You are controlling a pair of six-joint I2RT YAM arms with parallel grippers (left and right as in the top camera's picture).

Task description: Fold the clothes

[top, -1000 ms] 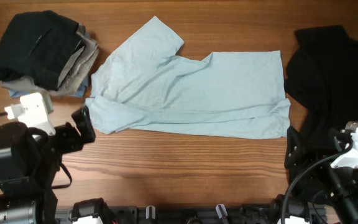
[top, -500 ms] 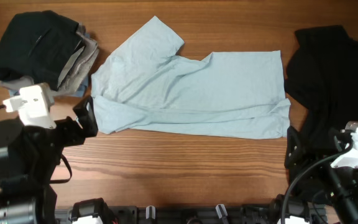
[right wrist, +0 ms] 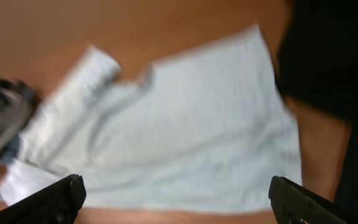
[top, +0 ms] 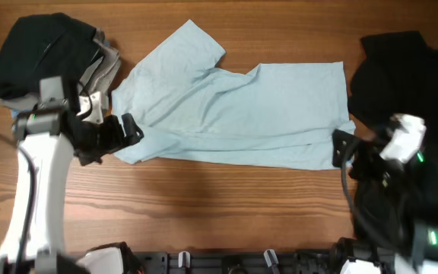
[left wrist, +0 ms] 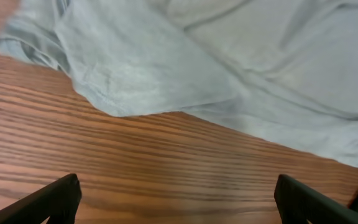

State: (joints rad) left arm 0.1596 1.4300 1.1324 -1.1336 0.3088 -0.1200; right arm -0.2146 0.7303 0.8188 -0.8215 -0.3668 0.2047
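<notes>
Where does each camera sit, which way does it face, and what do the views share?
Overhead: above the table, facing straight down on the T-shirt, clothes pile and black shirt; both arms show, with left gripper and right gripper.
Left wrist: low over the table, facing the T-shirt's near edge; its open fingertips show.
Right wrist: higher, blurred, facing the whole T-shirt; its open fingertips show.
Shared: the T-shirt is in all three.
</notes>
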